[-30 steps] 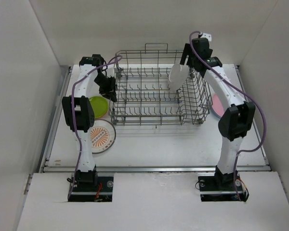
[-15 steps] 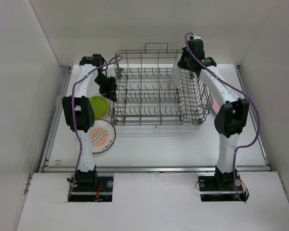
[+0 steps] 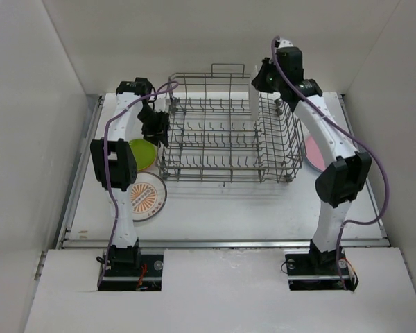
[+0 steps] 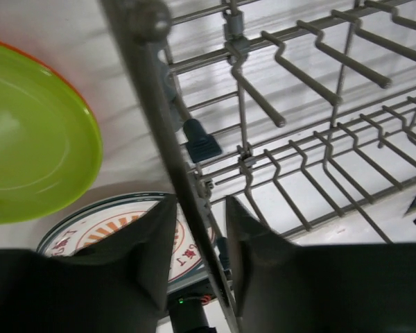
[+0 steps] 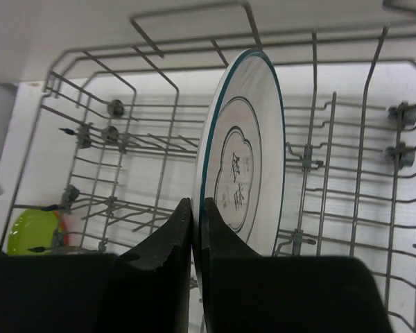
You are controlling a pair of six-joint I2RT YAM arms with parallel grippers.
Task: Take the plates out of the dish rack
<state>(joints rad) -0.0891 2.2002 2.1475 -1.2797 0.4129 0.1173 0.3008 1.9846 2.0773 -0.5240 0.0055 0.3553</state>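
The grey wire dish rack (image 3: 225, 177) stands mid-table. One white plate (image 5: 246, 159) with a teal rim and a printed centre stands on edge inside it, at the right end. My right gripper (image 5: 197, 208) is shut on that plate's rim from above; in the top view the plate (image 3: 254, 104) shows edge-on below the gripper (image 3: 260, 87). My left gripper (image 4: 201, 229) straddles the rack's left rim wire (image 4: 159, 104), its fingers slightly apart with small gaps to the wire. On the table left of the rack lie a lime green plate (image 3: 142, 152) and a patterned plate (image 3: 147, 196).
A pink plate (image 3: 313, 151) lies on the table right of the rack, partly behind the right arm. An orange edge shows under the green plate (image 4: 35, 139). White walls close in the table on three sides. The rack's tall wire sides (image 5: 125, 149) surround the held plate.
My right gripper has closed on the white plate's rim, and the plate now stands edge-on instead of leaning. My left gripper has loosened on the rack's rim wire.
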